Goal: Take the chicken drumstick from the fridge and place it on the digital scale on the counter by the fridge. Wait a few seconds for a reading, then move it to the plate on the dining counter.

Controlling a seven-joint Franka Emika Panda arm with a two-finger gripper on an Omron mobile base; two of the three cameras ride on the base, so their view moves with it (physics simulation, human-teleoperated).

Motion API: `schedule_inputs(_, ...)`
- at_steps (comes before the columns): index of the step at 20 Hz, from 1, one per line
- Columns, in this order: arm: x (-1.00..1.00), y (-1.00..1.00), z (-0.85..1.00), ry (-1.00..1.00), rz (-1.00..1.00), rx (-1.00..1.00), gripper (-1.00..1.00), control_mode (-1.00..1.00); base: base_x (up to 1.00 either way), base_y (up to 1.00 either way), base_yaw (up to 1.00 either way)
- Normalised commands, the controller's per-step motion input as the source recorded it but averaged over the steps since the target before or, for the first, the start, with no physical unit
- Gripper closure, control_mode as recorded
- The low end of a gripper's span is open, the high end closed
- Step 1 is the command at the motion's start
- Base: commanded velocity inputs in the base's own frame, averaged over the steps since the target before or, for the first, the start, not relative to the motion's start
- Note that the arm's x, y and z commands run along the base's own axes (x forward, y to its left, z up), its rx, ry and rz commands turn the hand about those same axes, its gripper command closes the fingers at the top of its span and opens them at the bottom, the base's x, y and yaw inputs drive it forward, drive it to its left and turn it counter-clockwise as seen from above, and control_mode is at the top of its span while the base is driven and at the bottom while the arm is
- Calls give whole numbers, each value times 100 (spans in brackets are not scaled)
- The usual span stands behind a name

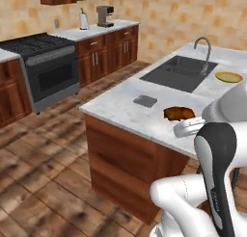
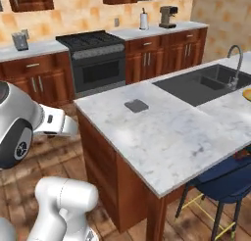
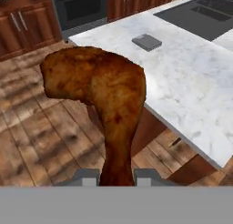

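The claw (image 3: 116,176) pinches the glossy, lumpy orange-brown drumstick (image 3: 102,91) by its narrow end, centre frame.

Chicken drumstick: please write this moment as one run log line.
end effector: shut on chicken drumstick | drumstick: held in the air near dining counter | plate: beside the sink, bare

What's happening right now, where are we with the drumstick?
The gripper is shut on the chicken drumstick, holding it by its narrow end, out beside the near edge of the dining counter. The plate sits empty at the far end past the sink, so the drop-off is not yet done. A small grey slab lies on the marble near the counter's corner, apart from the drumstick.
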Motion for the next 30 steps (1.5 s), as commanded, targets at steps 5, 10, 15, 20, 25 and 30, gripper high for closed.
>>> schedule_inputs(5, 0, 0, 0, 0, 0, 0, 100, 100, 37, 85, -71)
schedule_inputs(10, 0, 0, 0, 0, 0, 0, 100, 100, 29, 82, -72)
schedule_inputs(15, 0, 0, 0, 0, 0, 0, 100, 100, 19, 72, -74)
schedule_inputs(20, 0, 0, 0, 0, 0, 0, 100, 100, 16, 66, -69)
schedule_inputs(25, 0, 0, 0, 0, 0, 0, 100, 100, 6, 76, -33)
schedule_inputs(30, 0, 0, 0, 0, 0, 0, 100, 100, 24, 61, -2)
